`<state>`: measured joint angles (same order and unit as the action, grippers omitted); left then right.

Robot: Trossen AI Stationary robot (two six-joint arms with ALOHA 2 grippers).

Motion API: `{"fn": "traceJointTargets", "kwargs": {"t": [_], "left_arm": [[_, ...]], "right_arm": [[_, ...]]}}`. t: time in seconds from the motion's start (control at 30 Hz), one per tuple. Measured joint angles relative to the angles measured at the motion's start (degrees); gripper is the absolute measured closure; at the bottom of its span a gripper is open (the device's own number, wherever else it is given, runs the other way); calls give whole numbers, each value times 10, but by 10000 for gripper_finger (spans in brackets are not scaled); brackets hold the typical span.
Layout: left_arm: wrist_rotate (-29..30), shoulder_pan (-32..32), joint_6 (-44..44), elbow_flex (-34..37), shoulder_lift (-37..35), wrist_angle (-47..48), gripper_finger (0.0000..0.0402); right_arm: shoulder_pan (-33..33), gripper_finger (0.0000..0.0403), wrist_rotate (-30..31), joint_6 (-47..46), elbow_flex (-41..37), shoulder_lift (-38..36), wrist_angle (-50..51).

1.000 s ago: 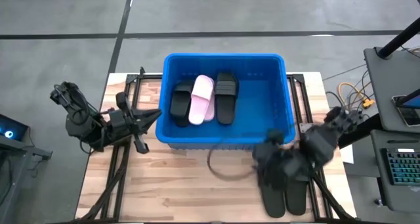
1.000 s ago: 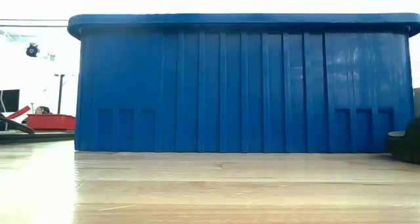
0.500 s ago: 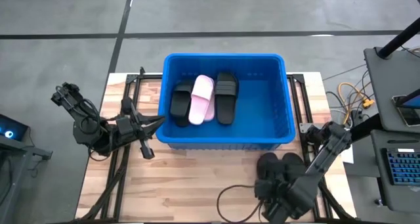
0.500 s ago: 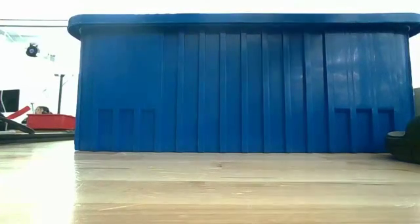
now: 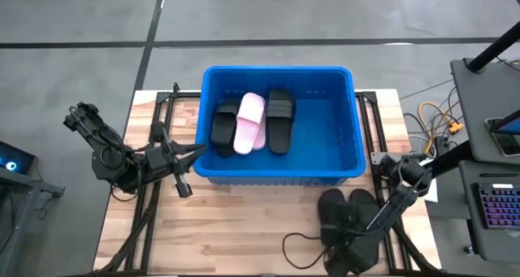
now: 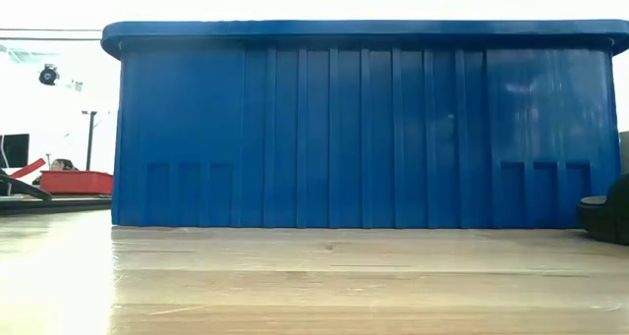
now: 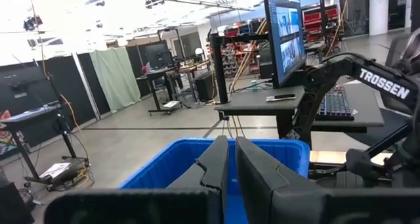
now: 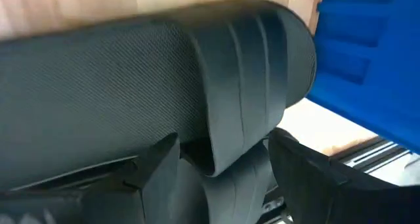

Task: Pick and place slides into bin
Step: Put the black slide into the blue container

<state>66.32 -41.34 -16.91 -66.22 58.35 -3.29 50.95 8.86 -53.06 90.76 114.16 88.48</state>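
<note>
Straddling a black slide, the right end effector spreads beside the bin.

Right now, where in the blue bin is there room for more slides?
The blue bin is bare on its right half, beside the black slide. Its left half is crowded: that slide, a pink slide and another black slide.

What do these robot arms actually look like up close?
Both arms are dark, jointed metal links. The left tool ends in two flat black fingers. The right arm carries white TROSSEN lettering, and a thin black cable loops over the wooden table beside the right tool.
</note>
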Motion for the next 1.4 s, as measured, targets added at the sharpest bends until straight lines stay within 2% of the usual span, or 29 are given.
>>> {"fn": "traceJointTargets", "kwargs": {"t": [0.13, 0.33, 0.5, 0.63, 0.77, 0.83, 0.9, 1.03, 1.1, 1.3, 1.4], "left_arm": [[0, 0, 0, 0, 0, 0, 386], [0, 0, 0, 0, 0, 0, 386], [0, 0, 0, 0, 0, 0, 386], [0, 0, 0, 0, 0, 0, 386], [0, 0, 0, 0, 0, 0, 386], [0, 0, 0, 0, -1, 0, 386], [0, 0, 0, 0, -1, 0, 386], [0, 0, 0, 0, -1, -1, 386], [0, 0, 0, 0, -1, -1, 386], [0, 0, 0, 0, -1, -2, 386], [0, 0, 0, 0, -1, -3, 386]], "right_arm": [[11, 179, 28, -3, -38, -1, -30], [8, 179, 37, 5, -100, 4, -84], [0, 188, 55, -51, -122, 4, -79], [-7, 240, 58, -56, -123, 3, -79], [-13, 336, 51, -52, -123, -1, -78], [-16, 377, 42, -54, -119, -7, -79], [-20, 385, 28, -49, -114, -17, -93], [-44, 391, -38, -18, -90, -43, -111], [-57, 391, -49, -7, -65, -60, -123], [-106, 393, -42, 34, 19, -121, -160], [-132, 392, 13, 58, 52, -158, -208]]}}
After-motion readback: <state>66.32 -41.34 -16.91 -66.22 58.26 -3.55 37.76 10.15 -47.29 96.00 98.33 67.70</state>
